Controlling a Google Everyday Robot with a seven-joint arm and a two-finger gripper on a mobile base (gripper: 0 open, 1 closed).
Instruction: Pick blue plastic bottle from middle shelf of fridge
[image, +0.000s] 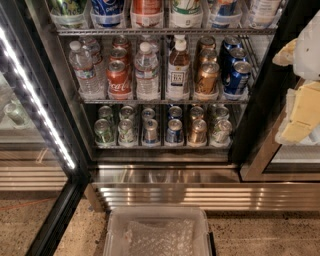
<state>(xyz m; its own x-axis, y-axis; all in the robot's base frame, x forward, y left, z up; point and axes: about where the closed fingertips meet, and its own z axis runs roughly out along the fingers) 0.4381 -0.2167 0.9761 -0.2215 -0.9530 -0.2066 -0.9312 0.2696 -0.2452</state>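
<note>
One claw hangs well right of the blue plastic bottle, grip indiscernible.

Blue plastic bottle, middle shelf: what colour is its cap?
White cap on the blue plastic bottle, camera view; tool at the right edge.

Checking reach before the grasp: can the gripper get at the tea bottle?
Probably yes: the fridge is open, the tea bottle at the front of the middle shelf, nothing between it and the gripper at right.
</note>
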